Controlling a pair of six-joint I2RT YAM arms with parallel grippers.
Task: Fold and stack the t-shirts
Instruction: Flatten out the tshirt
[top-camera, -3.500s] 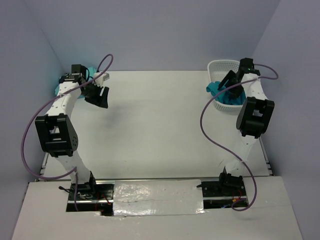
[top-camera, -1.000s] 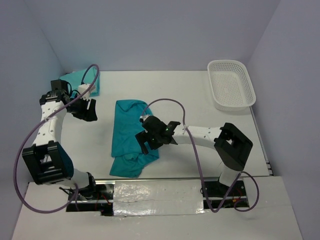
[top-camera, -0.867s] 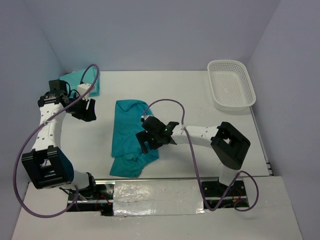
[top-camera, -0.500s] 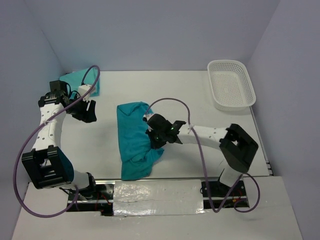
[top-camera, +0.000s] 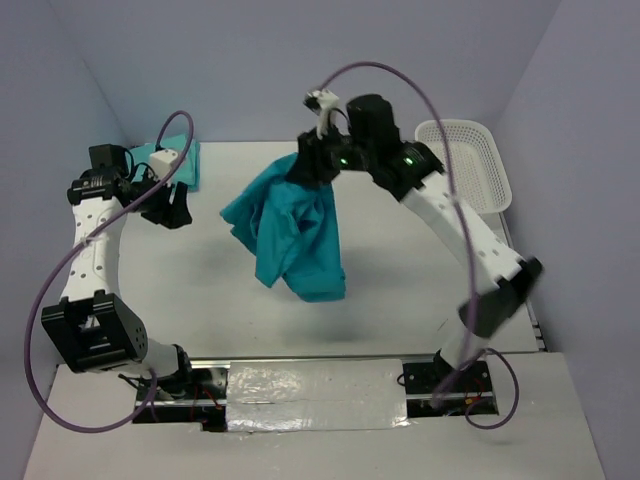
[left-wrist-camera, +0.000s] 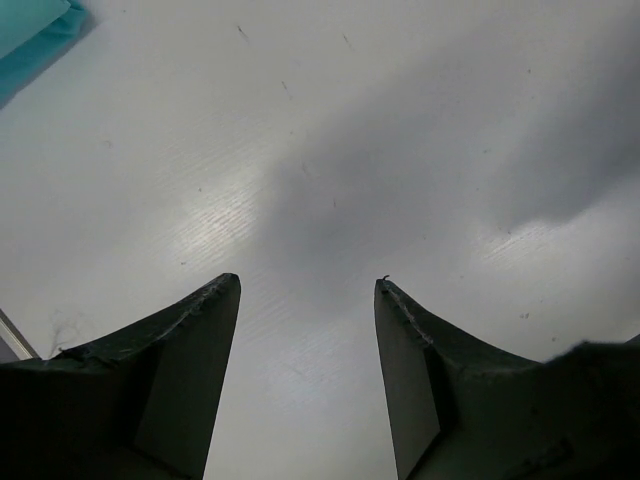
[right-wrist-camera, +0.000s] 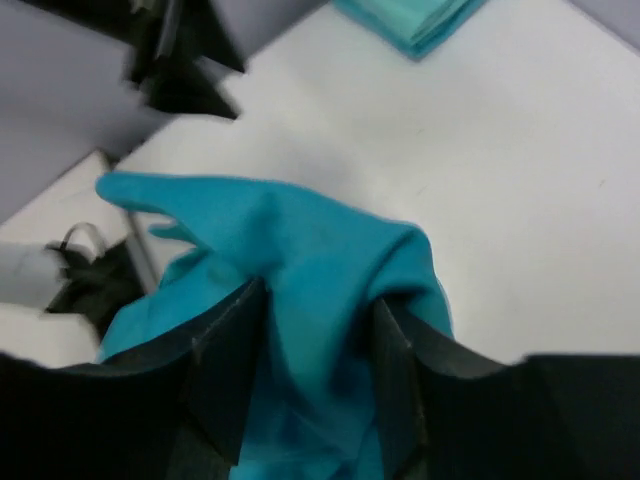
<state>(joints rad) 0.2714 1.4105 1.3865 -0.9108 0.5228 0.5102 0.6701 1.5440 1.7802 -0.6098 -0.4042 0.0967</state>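
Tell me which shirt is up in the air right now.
The darker teal shirt, hanging crumpled from the right gripper. The paler folded shirt lies flat at the far left corner.

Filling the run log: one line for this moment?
right gripper: shut on t-shirt, hanging above table | left gripper: open, empty | folded t-shirts: far-left corner
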